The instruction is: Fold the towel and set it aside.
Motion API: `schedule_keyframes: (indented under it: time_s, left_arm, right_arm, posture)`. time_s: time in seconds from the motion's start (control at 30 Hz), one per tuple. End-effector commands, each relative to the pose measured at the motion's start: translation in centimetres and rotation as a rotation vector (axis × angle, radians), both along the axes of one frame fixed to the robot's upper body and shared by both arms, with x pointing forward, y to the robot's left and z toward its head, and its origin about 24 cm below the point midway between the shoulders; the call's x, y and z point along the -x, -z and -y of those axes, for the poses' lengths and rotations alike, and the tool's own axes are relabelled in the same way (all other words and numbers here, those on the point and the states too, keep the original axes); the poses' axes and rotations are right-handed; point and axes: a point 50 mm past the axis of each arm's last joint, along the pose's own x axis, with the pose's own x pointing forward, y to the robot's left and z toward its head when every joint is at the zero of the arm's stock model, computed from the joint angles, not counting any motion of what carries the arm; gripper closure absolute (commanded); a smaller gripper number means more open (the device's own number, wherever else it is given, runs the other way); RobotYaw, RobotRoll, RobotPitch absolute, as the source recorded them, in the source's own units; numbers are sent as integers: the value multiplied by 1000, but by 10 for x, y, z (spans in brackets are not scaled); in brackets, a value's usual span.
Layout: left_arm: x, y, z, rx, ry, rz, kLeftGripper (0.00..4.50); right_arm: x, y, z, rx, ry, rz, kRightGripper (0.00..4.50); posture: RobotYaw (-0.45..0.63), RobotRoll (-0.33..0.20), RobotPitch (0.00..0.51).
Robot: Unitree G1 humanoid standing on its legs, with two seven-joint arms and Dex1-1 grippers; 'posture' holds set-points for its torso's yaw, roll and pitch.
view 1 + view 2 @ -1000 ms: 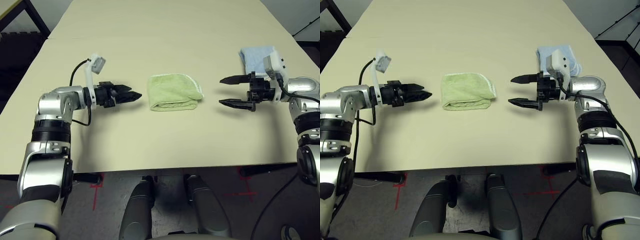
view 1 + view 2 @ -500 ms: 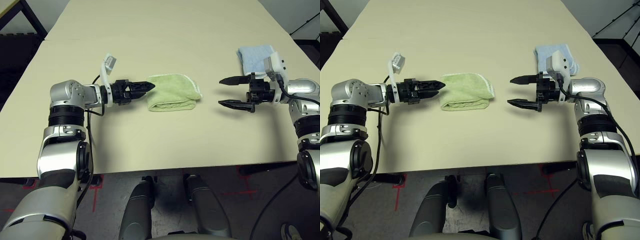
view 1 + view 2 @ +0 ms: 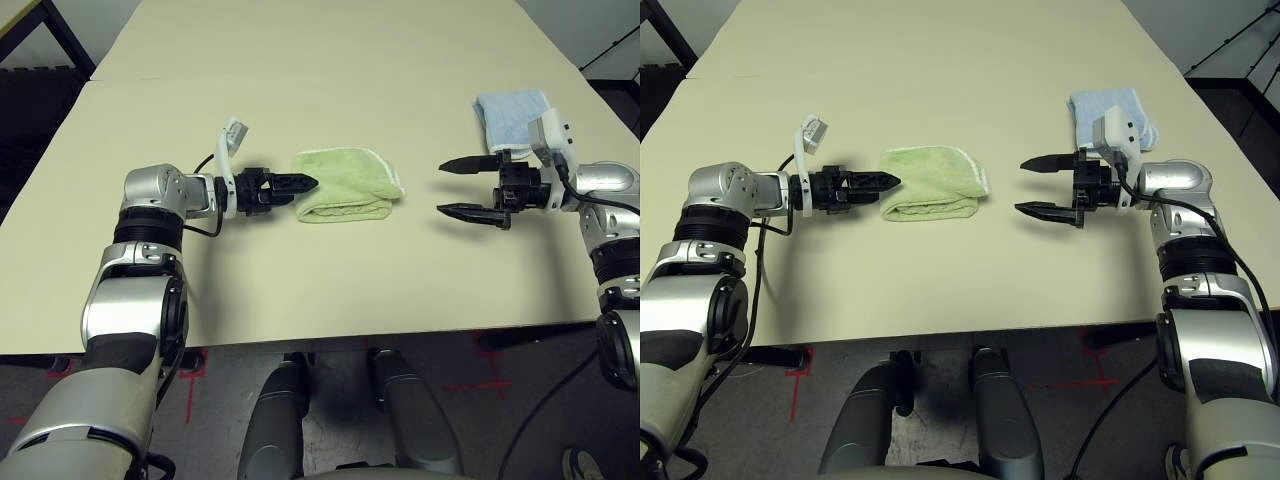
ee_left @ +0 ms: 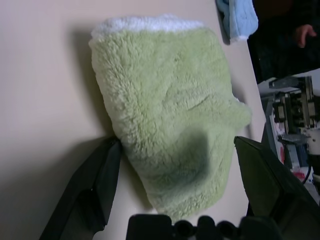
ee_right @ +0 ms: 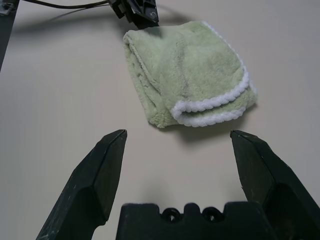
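Note:
The towel (image 3: 348, 185) lies folded into a small light green bundle with white edging at the middle of the table. From its left, my left gripper (image 3: 305, 183) reaches the bundle's left end. In the left wrist view its fingers (image 4: 95, 185) stand open on either side of the towel (image 4: 170, 115), not closed on it. My right gripper (image 3: 442, 187) hovers open a short way to the right of the towel, pointing at it with nothing between its fingers (image 5: 95, 175). The right wrist view has the towel (image 5: 187, 75) ahead of that gripper, white edging toward it.
A smaller light blue folded cloth (image 3: 508, 115) lies at the far right of the beige table (image 3: 320, 280), just behind my right wrist. The table's front edge runs close below both arms. Dark floor lies beyond the table's side edges.
My left arm has moved right along the table, bringing its open fingers from just left of the towel to the towel's left end. The right gripper and the towel have stayed put.

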Motion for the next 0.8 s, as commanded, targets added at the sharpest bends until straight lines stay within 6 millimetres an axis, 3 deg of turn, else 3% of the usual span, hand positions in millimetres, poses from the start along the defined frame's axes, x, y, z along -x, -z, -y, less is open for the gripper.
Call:
schedule_keyframes:
  time_s: [0.03, 0.33, 0.37, 0.43, 0.77, 0.8]
  left_arm:
    - [-3, 1, 9, 25, -9, -19, 0]
    - [-4, -2, 23, 50, 20, -39, 0]
    - [-5, -1, 23, 48, 19, -39, 172]
    - [-5, -1, 24, 45, 18, -40, 579]
    - [-6, -5, 22, 87, 3, -31, 4466]
    - [-6, -6, 23, 92, 1, -30, 4466]
  right_arm:
    - [1, -2, 2, 2, 4, 10, 26]
    - [0, -1, 1, 2, 7, 13, 26]
    - [0, -1, 1, 2, 8, 14, 5]
    - [0, -1, 1, 2, 9, 14, 0]
    - [-1, 0, 0, 2, 15, 18, 0]
    - [-1, -1, 0, 2, 15, 18, 0]
  posture:
    - [-98, 0, 187]
    - [-99, 0, 187]
    - [-99, 0, 187]
    - [-99, 0, 187]
    - [-94, 0, 181]
    - [-93, 0, 181]
